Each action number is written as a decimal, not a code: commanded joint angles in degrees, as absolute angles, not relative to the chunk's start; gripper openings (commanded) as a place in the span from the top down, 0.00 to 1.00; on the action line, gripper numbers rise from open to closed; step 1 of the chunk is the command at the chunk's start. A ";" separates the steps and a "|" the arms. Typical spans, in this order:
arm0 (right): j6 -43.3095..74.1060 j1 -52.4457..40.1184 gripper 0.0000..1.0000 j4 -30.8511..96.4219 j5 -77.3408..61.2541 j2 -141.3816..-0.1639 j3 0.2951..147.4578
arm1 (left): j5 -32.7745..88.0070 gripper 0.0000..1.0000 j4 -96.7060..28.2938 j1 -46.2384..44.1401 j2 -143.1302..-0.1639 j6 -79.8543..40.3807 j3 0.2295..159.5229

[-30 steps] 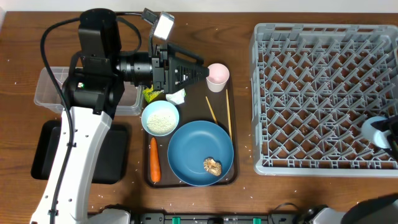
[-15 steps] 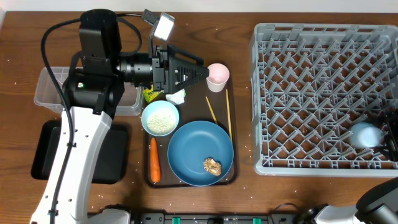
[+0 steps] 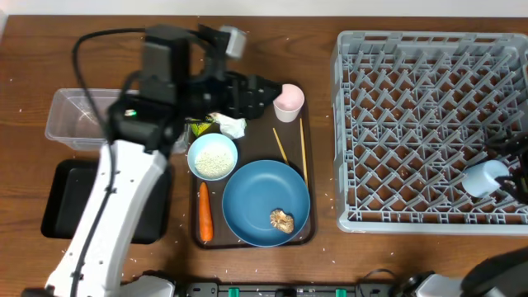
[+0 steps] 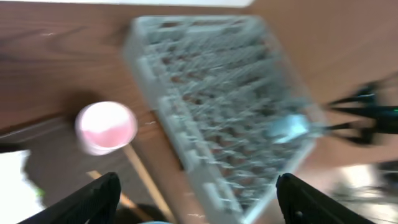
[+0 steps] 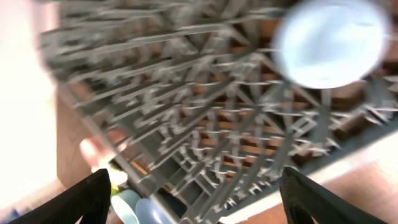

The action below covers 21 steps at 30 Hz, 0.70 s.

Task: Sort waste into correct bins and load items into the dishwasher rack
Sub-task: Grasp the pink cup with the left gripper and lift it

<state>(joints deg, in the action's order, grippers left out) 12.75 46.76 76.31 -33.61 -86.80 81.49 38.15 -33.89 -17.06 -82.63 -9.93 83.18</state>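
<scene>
The pale-pink cup (image 3: 289, 101) stands at the back right of the brown serving tray (image 3: 257, 137); it also shows in the left wrist view (image 4: 106, 127). My left gripper (image 3: 259, 92) hovers open and empty just left of it. The light-blue cup (image 3: 485, 177) lies in the grey dishwasher rack (image 3: 421, 124) near its front right corner, and shows in the right wrist view (image 5: 329, 40). My right gripper (image 3: 516, 169) is open, just right of that cup and apart from it. On the tray are the white bowl of rice (image 3: 213, 157), blue plate (image 3: 266, 198) with a tan scrap (image 3: 282, 220), carrot (image 3: 204, 211), tissue (image 3: 231, 125), wrapper (image 3: 200, 126) and chopsticks (image 3: 302, 148).
The clear tub (image 3: 78, 120) stands at the left. The black tray (image 3: 62, 198) lies in front of it, partly under my left arm. Rice grains are scattered on the wooden table. Both wrist views are blurred by motion.
My right gripper has let go of the light-blue cup in the rack and drawn back to the right. My left arm has swung, and its gripper is closer to the pink cup.
</scene>
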 commanded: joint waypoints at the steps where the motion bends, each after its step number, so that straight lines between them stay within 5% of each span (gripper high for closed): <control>1: 7.97 42.28 0.19 76.51 -39.00 -78.67 83.59 | 19.03 0.19 -33.26 -21.04 -87.50 -5.74 83.33; 11: 8.29 27.09 0.12 77.23 -32.08 -67.09 83.57 | 7.62 0.30 -25.30 -24.62 -104.97 -9.08 83.33; 21: 8.27 25.36 0.12 79.53 -30.44 -67.18 82.89 | 4.89 0.30 -19.05 -24.62 -112.97 -11.07 83.33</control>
